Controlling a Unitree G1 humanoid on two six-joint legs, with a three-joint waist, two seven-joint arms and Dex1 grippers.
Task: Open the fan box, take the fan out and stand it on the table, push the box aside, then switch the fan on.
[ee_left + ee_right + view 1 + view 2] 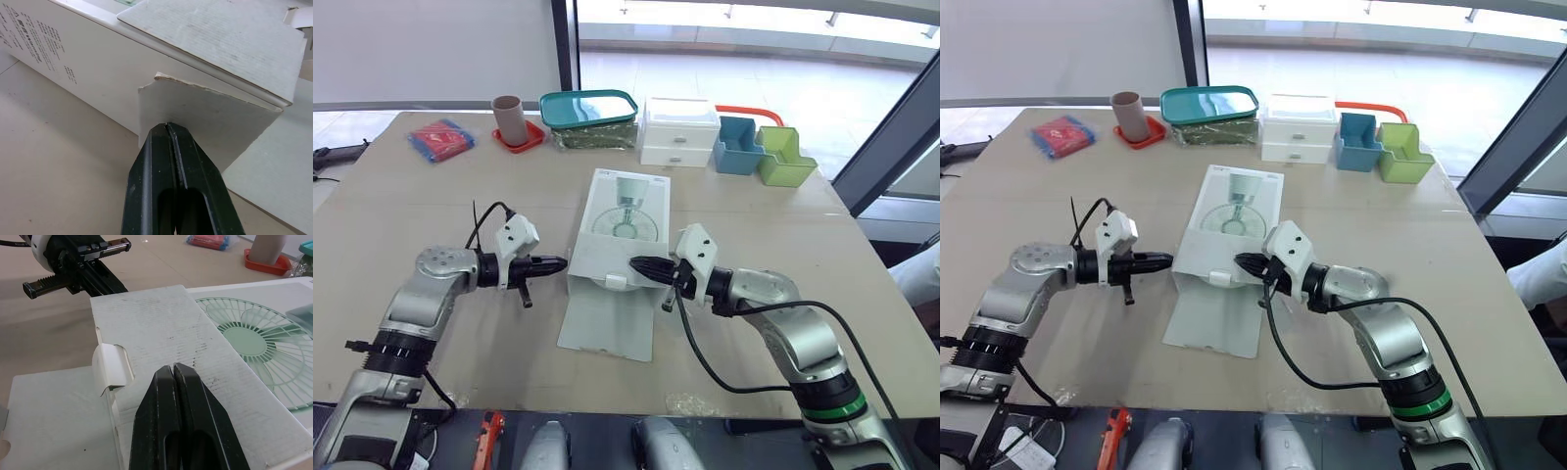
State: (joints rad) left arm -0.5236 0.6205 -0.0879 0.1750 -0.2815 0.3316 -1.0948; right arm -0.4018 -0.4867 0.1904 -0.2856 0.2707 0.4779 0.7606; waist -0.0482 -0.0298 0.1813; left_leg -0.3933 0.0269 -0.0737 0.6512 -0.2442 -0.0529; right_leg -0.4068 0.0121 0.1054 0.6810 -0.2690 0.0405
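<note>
The white fan box (625,220) lies flat at the table's middle, a green fan picture (254,340) printed on its top. Its big lid flap (607,318) is folded out and lies flat on the table toward me. A bare cardboard inner flap (161,338) with a curled tab (112,367) covers the near end. My left gripper (560,262) is shut, its tip (167,128) against the small side flap (205,122) at the box's near left corner. The right gripper (636,263) is shut with nothing in it, its tip (173,368) over the inner flap.
Along the far edge stand a brown tube on a red coaster (509,119), a teal-lidded container (590,110), white drawers (678,132), a blue bin (737,147) and a green bin (783,157). A red and blue packet (440,139) lies far left.
</note>
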